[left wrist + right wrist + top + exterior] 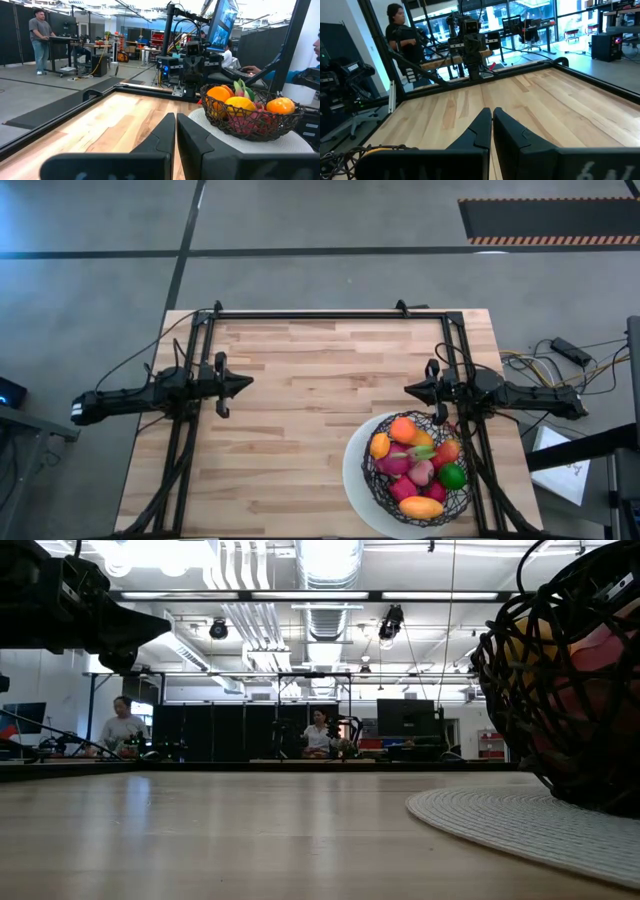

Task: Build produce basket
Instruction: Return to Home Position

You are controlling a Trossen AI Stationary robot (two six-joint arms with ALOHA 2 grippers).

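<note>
The black wire basket [420,470] stands on a white round base [356,470] at the table's near right. It holds several toy fruits and vegetables: orange, yellow, red, magenta-pink and green [452,476]. The basket also shows in the left wrist view [250,120] and the low view [570,680]. My left gripper [250,383] is shut and empty above the table's left middle. My right gripper [406,389] is shut and empty above the right middle, just beyond the basket's far rim.
Black frame rails [330,314] run along the table's far, left and right edges. Bare wood [300,420] lies between the two grippers and left of the basket. People stand and sit in the room beyond the table.
</note>
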